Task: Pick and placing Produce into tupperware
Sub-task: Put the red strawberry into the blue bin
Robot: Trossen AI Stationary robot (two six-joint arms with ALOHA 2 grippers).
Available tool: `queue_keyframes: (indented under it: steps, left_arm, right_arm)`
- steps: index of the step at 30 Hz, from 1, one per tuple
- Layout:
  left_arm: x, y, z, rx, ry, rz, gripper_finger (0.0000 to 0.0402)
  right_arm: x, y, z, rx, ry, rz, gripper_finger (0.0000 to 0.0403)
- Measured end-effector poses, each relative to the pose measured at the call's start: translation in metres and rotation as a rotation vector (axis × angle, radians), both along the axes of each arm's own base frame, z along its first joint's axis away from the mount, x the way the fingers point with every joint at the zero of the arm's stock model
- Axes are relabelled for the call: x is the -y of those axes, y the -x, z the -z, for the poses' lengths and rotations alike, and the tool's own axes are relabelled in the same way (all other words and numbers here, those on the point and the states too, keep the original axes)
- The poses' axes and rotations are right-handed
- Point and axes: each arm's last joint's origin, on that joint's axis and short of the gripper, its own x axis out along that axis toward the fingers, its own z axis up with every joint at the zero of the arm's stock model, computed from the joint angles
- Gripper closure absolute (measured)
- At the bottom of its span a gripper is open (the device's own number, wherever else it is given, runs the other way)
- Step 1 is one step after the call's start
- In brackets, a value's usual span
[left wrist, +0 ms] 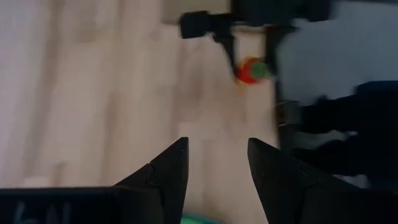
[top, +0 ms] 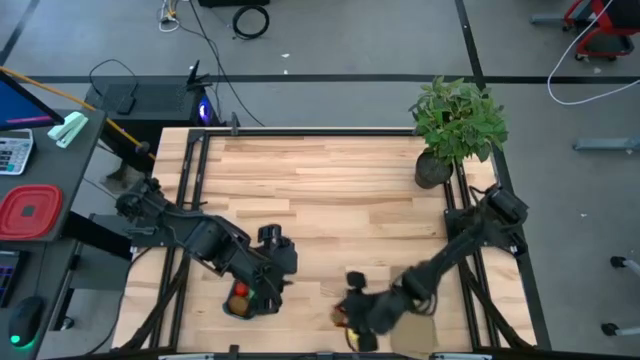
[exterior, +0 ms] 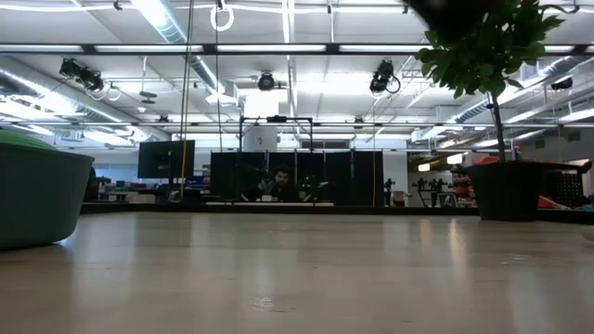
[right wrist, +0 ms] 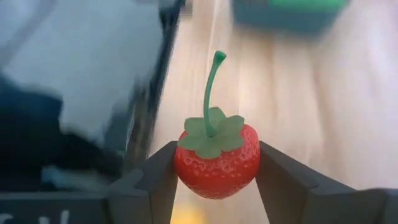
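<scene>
Right pincer closed on a red strawberry, one dark finger touching each flank, leafy green cap facing the camera and thin green stem standing up toward the top of the right wrist frame; long axis running bottom to top there. Seen from above, same right pincer low at bottom centre of the frame, near the front edge of the wooden counter, strawberry mostly hidden under it. Left pincer open and empty, two dark fingers apart over bare wood. In the high view, left pincer at lower left of centre, just beside the tupperware, which holds red and yellowish produce partly hidden by the arm. In the low view, tupperware at the far left edge with something green on top. Farther back, potted plant at upper right corner of the counter. Beyond the counter, a seated person in the room.
</scene>
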Motion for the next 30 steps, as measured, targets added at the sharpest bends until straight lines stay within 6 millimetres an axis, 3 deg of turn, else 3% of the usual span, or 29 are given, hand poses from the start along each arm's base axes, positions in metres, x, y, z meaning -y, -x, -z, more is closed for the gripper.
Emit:
queue_keyframes:
  steps: [6,12,15,20,24,30]
  left_arm:
    - [-0.029,0.005,0.002,-0.044,-0.161,-0.208,0.0230]
    - [-0.064,0.015,-0.005,-0.076,-0.210,-0.435,0.0230]
    - [-0.076,0.024,-0.011,-0.084,-0.216,-0.480,0.0230]
    - [-0.091,0.040,-0.026,-0.036,-0.221,-0.527,0.0230]
    - [-0.085,0.051,-0.033,-0.019,-0.190,-0.486,0.0230]
    - [-0.055,0.067,-0.033,-0.020,-0.165,-0.342,0.0230]
  right_arm:
    - [0.030,-0.044,-0.017,0.245,-0.051,-0.004,0.0203]
    - [0.061,-0.076,0.002,0.288,-0.078,0.039,0.0210]
    - [0.063,-0.094,0.007,0.298,-0.069,0.028,0.0210]
    - [0.052,-0.143,-0.006,0.412,-0.028,-0.068,0.0207]
    - [0.046,-0.176,-0.003,0.385,0.017,-0.096,0.0208]
    - [0.048,-0.208,-0.003,0.372,-0.084,0.000,0.0207]
